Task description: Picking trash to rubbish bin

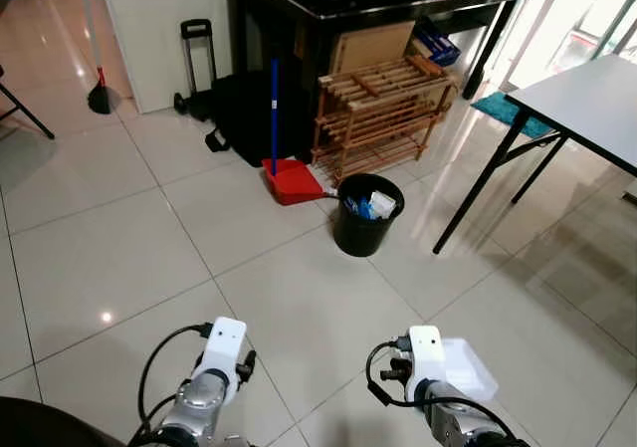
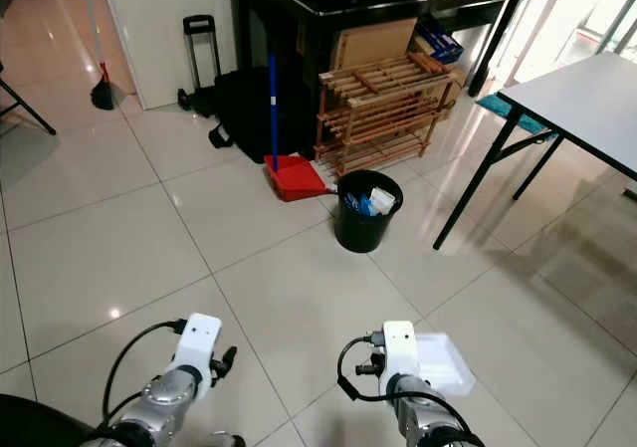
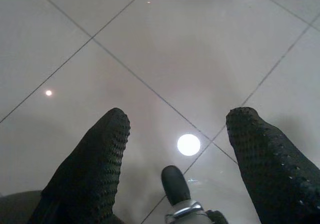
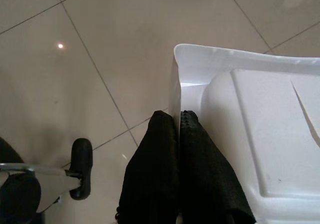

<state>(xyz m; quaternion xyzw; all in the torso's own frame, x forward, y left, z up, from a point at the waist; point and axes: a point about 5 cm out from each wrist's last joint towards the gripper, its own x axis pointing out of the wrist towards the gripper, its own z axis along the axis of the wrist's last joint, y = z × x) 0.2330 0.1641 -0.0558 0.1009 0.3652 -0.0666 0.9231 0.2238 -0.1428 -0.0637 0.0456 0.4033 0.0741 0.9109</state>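
Glossy pale floor tiles [image 1: 119, 258] run ahead of you to a dark cabinet [image 1: 328, 14], with a wooden slatted rack [image 1: 383, 113] leaning at its foot, a red dustpan [image 1: 292, 180] on a blue handle beside that, and a grey table [image 1: 587, 99] off to your right.

Your right gripper [image 4: 176, 121] has its two black fingers pressed together on the rim of a white plastic tray [image 4: 250, 134], so you are carrying the trash by one edge. In the head views the tray juts out past your right wrist, low and close to your body, its flat face roughly level over the floor.

Your left gripper [image 3: 175, 129] hangs with its fingers spread wide and nothing between them, pointing at bare tile.

The black rubbish bin [image 1: 367, 214] stands ahead of you, just in front of the rack and beside the dustpan, already holding some white and blue scraps. It lies well apart from the tray and almost straight ahead of your right arm, only slightly inward, so that arm is the nearer one. Judging by the gap, you need to walk forward before reaching; then bring the tray's free end over the bin's mouth and tip it in lengthwise.
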